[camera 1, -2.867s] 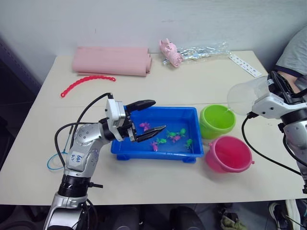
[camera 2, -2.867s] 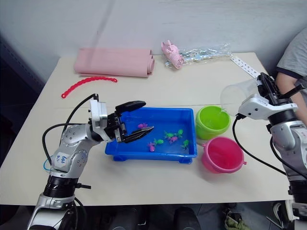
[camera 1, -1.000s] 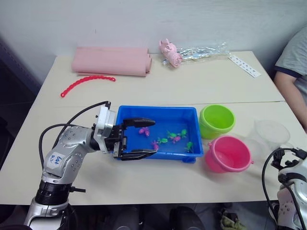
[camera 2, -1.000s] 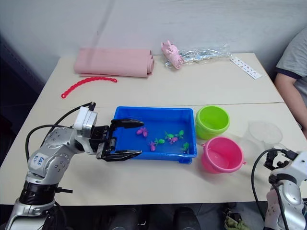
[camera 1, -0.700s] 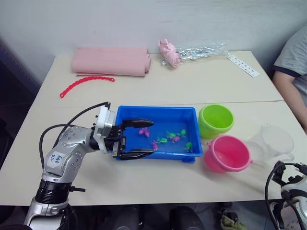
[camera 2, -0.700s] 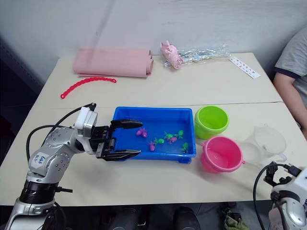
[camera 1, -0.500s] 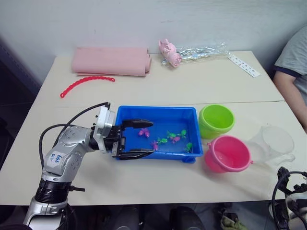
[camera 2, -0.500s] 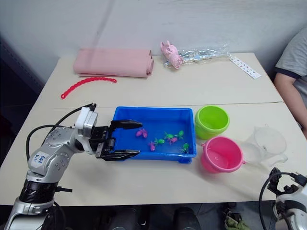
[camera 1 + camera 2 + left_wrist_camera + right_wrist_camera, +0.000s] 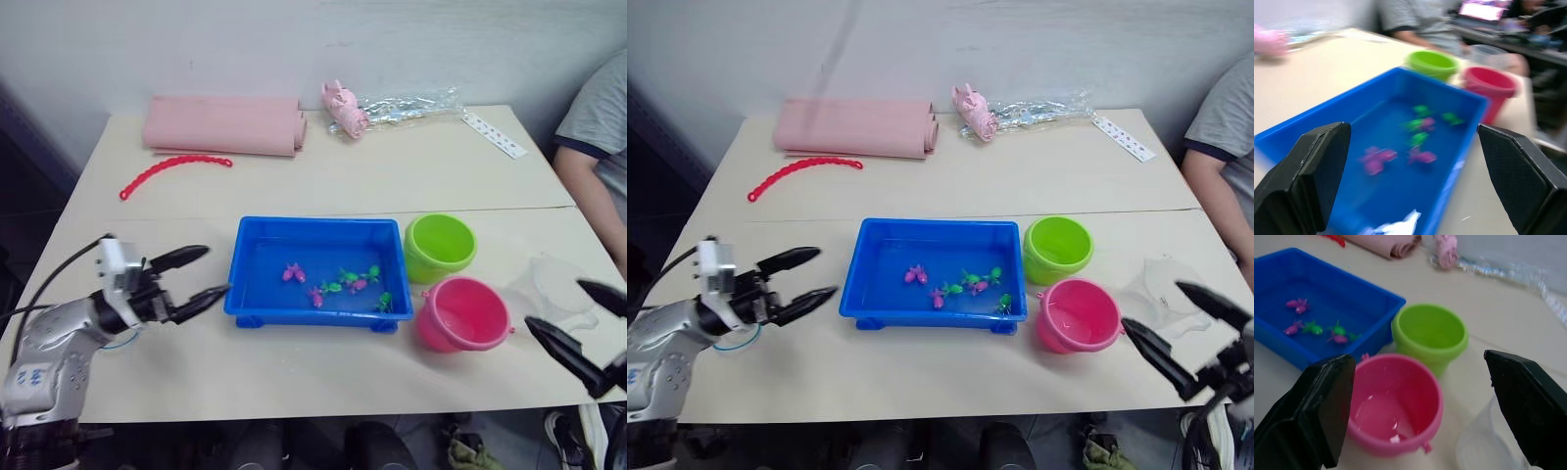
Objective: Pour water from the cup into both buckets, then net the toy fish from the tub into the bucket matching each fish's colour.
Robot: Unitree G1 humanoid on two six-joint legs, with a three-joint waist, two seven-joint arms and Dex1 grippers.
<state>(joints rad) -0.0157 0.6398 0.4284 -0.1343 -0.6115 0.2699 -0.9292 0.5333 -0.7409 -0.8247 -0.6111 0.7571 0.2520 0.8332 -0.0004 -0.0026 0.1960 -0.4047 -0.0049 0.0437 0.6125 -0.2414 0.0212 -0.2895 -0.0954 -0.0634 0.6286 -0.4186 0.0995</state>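
Toy fish (image 9: pixel 338 285), magenta and green, lie scattered in the blue tub (image 9: pixel 257 231), which sits mid-worktop with a little water over its floor. Going from the left: the left tool (image 9: pixel 198 274) hovers just beside the tub's left wall, its two black fingers spread apart and holding nothing, with a thin blue loop (image 9: pixel 108 339) lying on the worktop (image 9: pixel 323 372) under the arm. Farther back on that side a red bead chain (image 9: pixel 173 170) curves across the worktop, and behind it lies a rolled pink mat (image 9: pixel 223 124). Right of the mat, a pink soft toy (image 9: pixel 344 108) touches a crinkled clear wrapper (image 9: pixel 411 102), and a white strip (image 9: pixel 494 134) lies near the far right corner. Just right of the tub stand the lime green bucket (image 9: pixel 440 247) and, nearer the front edge, the pink bucket (image 9: pixel 464 314), the two touching or nearly so. The clear cup (image 9: pixel 552 287) stands upright right of the pink bucket. In front of it the right tool (image 9: pixel 586 325) hangs at the worktop's edge, fingers wide apart and empty. A person's arm (image 9: pixel 588 201) shows at the far right.
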